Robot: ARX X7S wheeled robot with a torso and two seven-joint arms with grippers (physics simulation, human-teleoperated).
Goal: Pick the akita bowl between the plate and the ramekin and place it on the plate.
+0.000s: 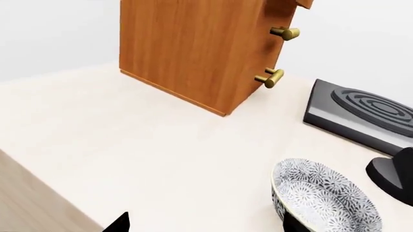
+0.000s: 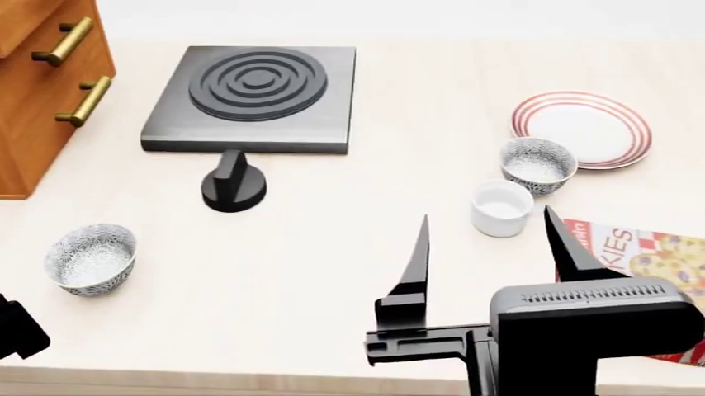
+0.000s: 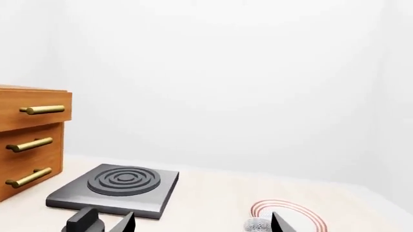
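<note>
The akita bowl (image 2: pixel 537 163) sits on the tabletop (image 2: pixel 330 247) just beside the plate (image 2: pixel 582 128), on the side nearer the robot, with the ramekin (image 2: pixel 501 208) close by on its other side. The right gripper (image 2: pixel 490 243) hangs spread wide and empty, short of the ramekin and apart from the bowl. The left gripper (image 2: pixel 16 330) barely shows; its opening cannot be told.
</note>
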